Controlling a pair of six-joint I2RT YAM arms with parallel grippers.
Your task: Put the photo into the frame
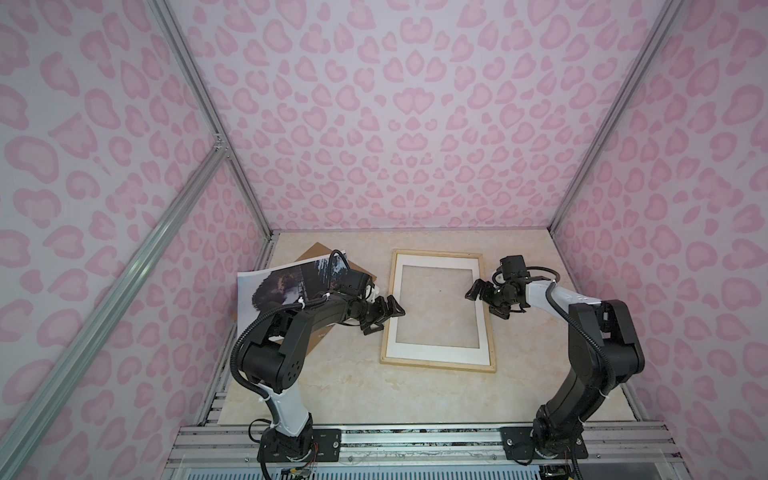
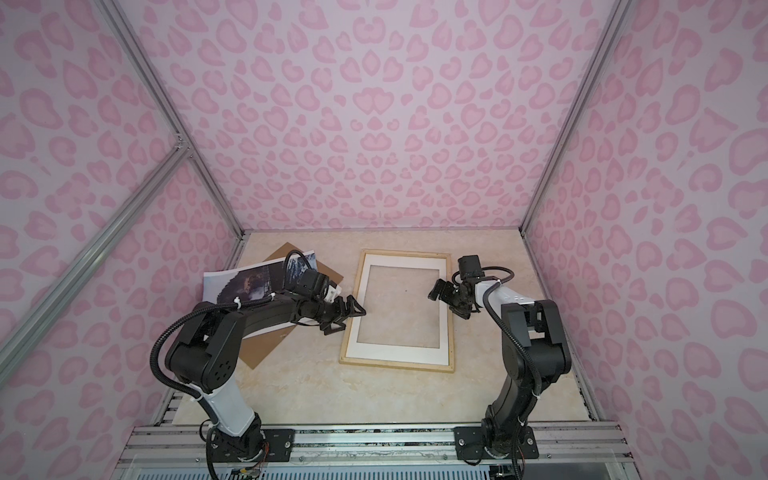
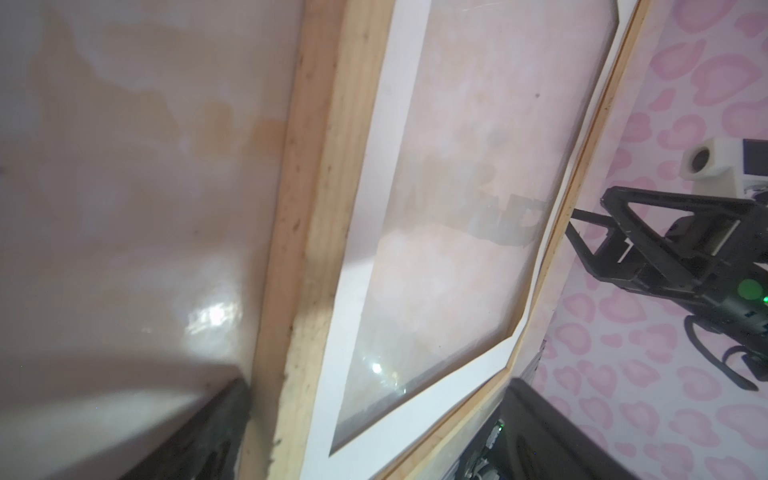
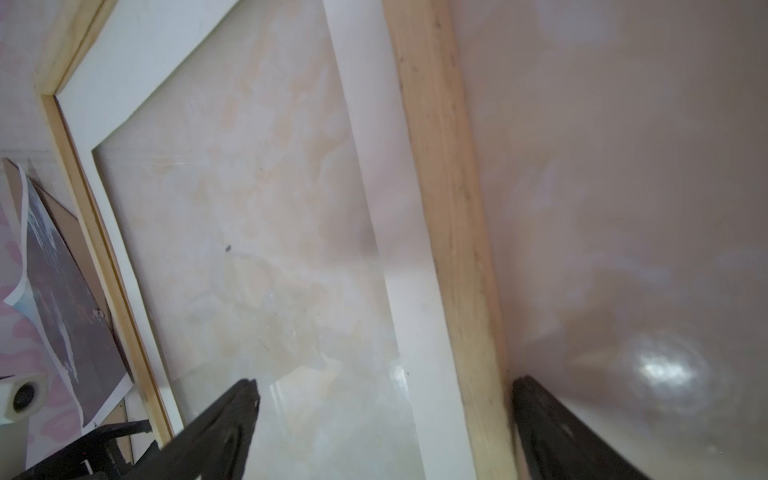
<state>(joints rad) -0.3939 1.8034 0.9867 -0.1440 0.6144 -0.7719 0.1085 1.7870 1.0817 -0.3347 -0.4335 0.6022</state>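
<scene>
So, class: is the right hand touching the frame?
Cannot tell. In the right wrist view the open right hand straddles a strip of the frame; one finger sits close beside it, neither contact nor gap plain.

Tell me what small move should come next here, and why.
Probably use the left gripper, together with the right, to shift the frame: its fingers are open and empty at the edge of the frame, and the photo lies outside it on the brown board.

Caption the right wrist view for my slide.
Open right gripper straddles a side of the frame; white mat inside, photo beyond.
</scene>
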